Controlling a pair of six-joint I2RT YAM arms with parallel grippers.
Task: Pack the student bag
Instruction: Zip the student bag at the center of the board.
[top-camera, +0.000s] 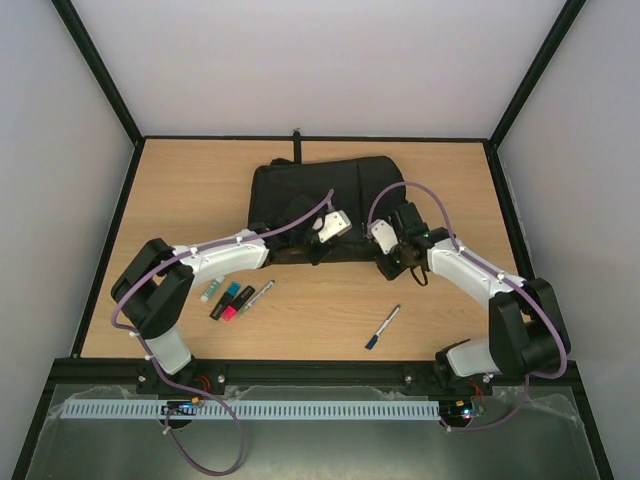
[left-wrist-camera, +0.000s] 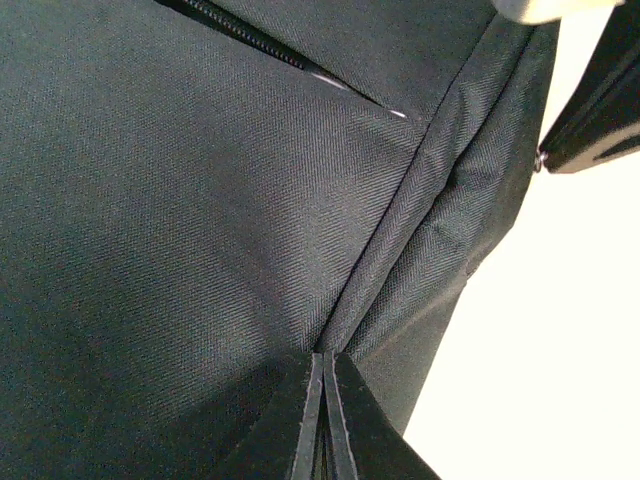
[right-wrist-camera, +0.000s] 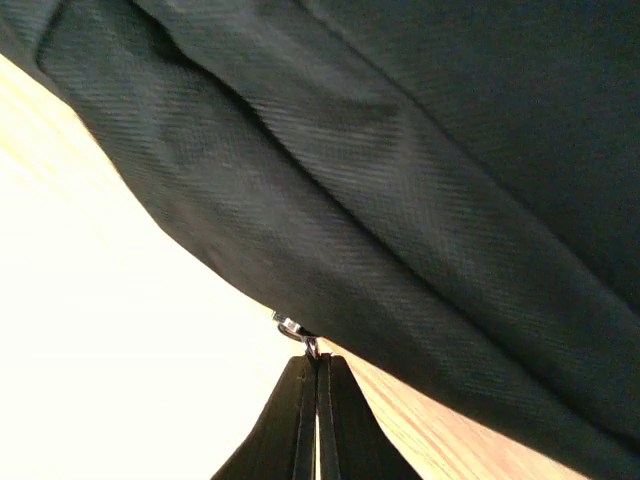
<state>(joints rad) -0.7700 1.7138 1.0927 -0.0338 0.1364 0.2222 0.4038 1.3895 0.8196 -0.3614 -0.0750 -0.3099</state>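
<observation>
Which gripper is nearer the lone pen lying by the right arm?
Right. The right gripper sits at the bag's near edge, almost straight beyond the pen. The left gripper is at the bag too, but further off to the pen's left.

A light wooden table (top-camera: 320, 320) sits inside white walls with a black frame. Near its front left lies a close cluster of marker pens (top-camera: 230, 300), showing green, teal and pink, with a slim silver pen (top-camera: 262, 293) just beside them. Well apart to the right lies a blue-capped pen (top-camera: 384, 327). A white slotted rail (top-camera: 300, 410) runs along the near edge.
</observation>
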